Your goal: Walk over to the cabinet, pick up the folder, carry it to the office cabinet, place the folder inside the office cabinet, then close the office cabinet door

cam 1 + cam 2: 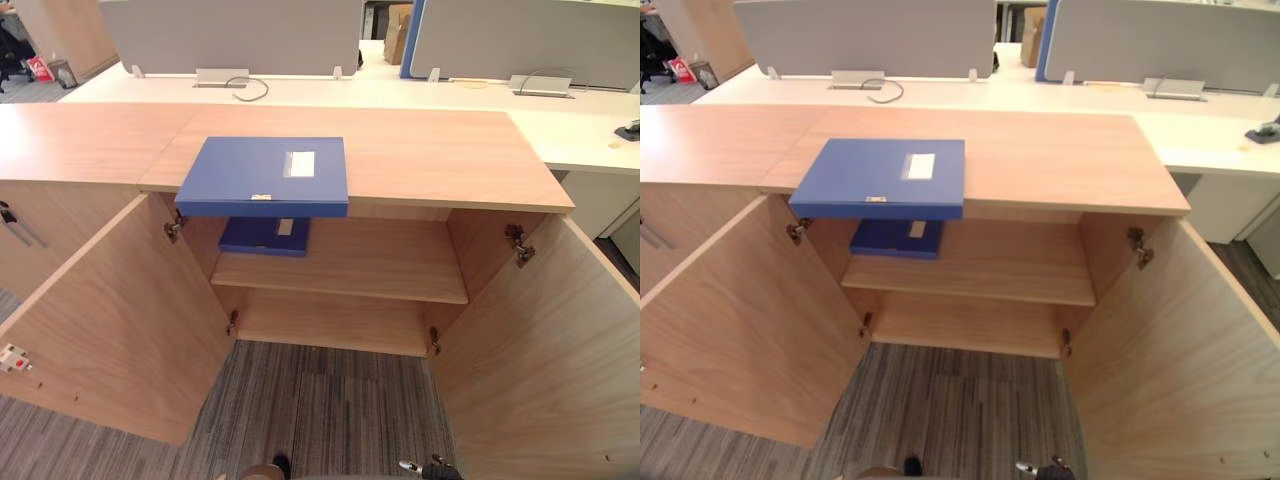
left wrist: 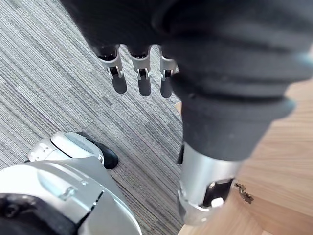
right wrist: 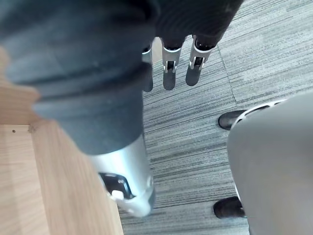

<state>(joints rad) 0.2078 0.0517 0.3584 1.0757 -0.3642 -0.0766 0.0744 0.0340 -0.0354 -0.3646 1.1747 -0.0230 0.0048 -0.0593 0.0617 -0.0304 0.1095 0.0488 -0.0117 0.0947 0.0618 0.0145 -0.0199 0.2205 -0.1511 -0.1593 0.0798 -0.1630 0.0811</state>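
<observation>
A blue folder [image 1: 265, 172] with a white label lies flat on the wooden top of the office cabinet [image 1: 430, 150], its near edge jutting out over the front. Below it, a second blue folder [image 1: 265, 236] lies at the left of the upper shelf [image 1: 370, 265]. Both cabinet doors stand wide open, the left door [image 1: 110, 330] and the right door [image 1: 550, 350]. My left hand [image 2: 143, 81] hangs low over the carpet beside the left door, its fingers straight and empty. My right hand [image 3: 168, 73] hangs the same way by the right door, also open and holding nothing.
Behind the cabinet is a white desk [image 1: 420, 92] with grey divider screens [image 1: 230, 35] and a loose cable [image 1: 250, 90]. A closed neighbouring cabinet [image 1: 30, 230] adjoins on the left. Striped grey carpet [image 1: 330, 400] lies between the open doors.
</observation>
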